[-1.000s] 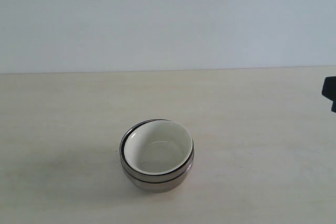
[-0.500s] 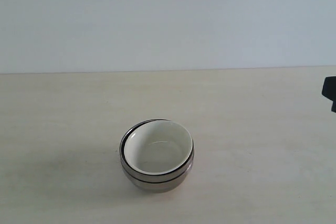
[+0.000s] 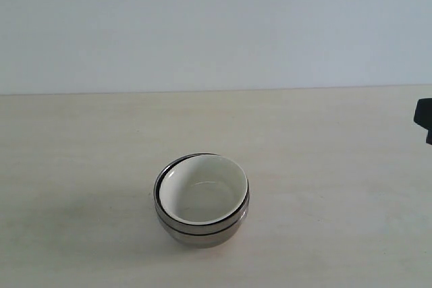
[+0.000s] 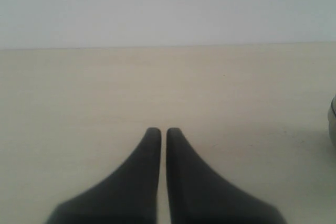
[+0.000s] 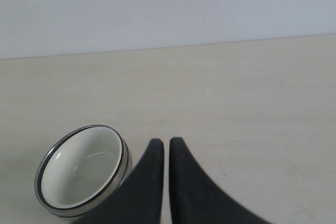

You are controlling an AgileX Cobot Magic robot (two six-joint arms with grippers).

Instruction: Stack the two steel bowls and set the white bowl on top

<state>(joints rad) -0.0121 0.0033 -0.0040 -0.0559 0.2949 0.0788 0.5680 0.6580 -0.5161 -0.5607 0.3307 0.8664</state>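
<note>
The two steel bowls (image 3: 202, 228) stand nested as one stack on the table, a little left of the middle and toward the front. The white bowl (image 3: 202, 193) sits inside them on top, its rim slightly tilted. The right wrist view shows the same stack, white bowl (image 5: 79, 171) in the steel bowls (image 5: 122, 169), beside my right gripper (image 5: 166, 141), which is shut and empty. My left gripper (image 4: 163, 130) is also shut with nothing in it, over bare table; a sliver of a steel bowl (image 4: 333, 119) shows at that view's edge.
A pale wooden table (image 3: 324, 139) runs back to a plain light wall. A dark part of the right arm (image 3: 424, 118) pokes in at the exterior view's right edge.
</note>
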